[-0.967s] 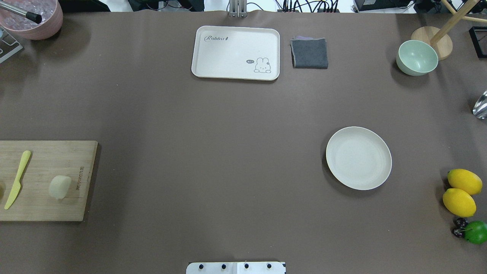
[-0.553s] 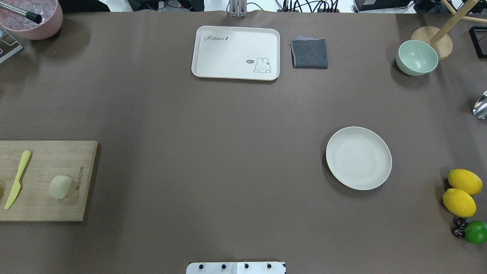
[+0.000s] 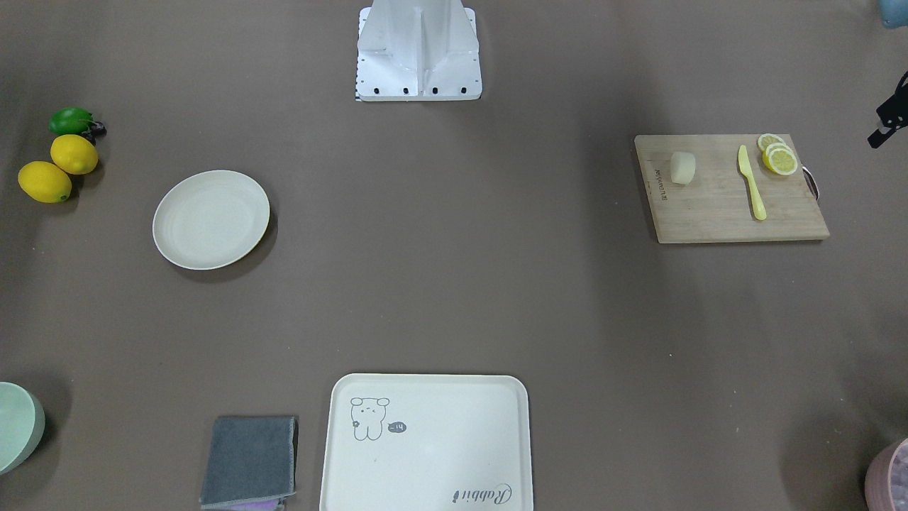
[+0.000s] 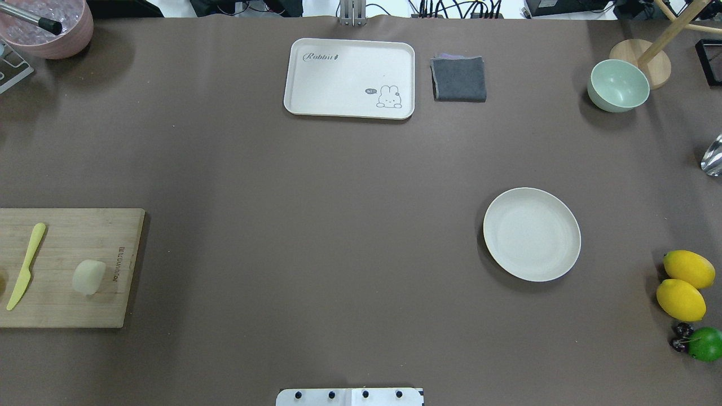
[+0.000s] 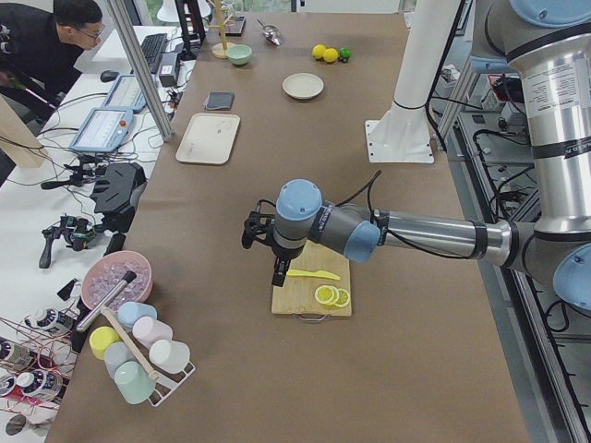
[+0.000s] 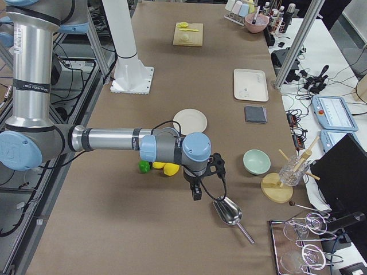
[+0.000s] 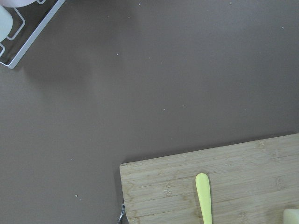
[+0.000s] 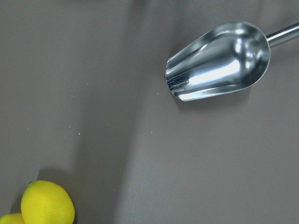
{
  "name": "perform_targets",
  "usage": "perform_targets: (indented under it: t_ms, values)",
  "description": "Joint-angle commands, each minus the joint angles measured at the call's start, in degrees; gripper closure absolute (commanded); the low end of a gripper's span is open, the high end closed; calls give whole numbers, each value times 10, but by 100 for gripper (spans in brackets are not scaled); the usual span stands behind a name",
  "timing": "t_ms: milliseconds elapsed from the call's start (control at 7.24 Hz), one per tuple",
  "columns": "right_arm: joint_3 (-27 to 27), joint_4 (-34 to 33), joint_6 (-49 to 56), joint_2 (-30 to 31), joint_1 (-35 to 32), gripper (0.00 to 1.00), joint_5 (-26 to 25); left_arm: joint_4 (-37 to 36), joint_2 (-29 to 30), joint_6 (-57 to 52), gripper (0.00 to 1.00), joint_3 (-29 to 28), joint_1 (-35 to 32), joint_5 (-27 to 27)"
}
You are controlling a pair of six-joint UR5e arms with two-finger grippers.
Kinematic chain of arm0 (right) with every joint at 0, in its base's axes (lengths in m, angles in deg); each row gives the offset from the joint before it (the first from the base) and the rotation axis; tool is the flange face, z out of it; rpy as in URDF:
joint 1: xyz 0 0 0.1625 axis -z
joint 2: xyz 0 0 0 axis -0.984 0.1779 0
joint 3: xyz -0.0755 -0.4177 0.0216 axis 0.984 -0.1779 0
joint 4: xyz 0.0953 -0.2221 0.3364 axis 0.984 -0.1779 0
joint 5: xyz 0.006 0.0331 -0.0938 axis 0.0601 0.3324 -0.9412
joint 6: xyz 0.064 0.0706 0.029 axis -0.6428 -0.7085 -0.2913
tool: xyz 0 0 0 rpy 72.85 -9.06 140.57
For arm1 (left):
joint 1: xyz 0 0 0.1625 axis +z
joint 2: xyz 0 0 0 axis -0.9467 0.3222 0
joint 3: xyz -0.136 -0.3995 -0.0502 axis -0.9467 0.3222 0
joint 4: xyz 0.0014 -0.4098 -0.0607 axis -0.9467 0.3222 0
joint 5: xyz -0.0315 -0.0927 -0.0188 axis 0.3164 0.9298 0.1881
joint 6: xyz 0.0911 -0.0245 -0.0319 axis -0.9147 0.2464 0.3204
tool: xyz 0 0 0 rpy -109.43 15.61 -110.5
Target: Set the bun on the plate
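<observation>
The bun (image 4: 89, 277) is a pale cream chunk lying on a wooden cutting board (image 4: 67, 307) at the table's left edge; it also shows in the front view (image 3: 682, 168). Far to the right, the round cream plate (image 4: 532, 234) (image 3: 211, 219) sits with nothing on it. My left gripper (image 5: 277, 268) hovers above the board's outer end, away from the bun; it is open. My right gripper (image 6: 196, 193) hangs over the table beyond the lemons, near a metal scoop (image 8: 219, 60), and it is open too.
A yellow knife (image 4: 25, 265) and lemon slices (image 3: 778, 155) share the board. A cream tray (image 4: 350, 78), grey cloth (image 4: 459, 79) and green bowl (image 4: 617, 84) line the far side. Two lemons (image 4: 685, 285) and a lime (image 4: 705, 344) lie right of the plate. A person (image 5: 55, 37) stands beside the table.
</observation>
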State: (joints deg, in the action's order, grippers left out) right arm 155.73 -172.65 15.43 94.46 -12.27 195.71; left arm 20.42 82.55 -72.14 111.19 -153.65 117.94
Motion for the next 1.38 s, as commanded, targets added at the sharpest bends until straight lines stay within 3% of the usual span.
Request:
perform_targets:
  t_ms: [0,1244]
  values:
    - [0,0,0,2,0,0,0,1,1,0,3,-1,0,0]
    - [2,2,9,-1,2,0,0,23,-1,1,2,-3,2,0]
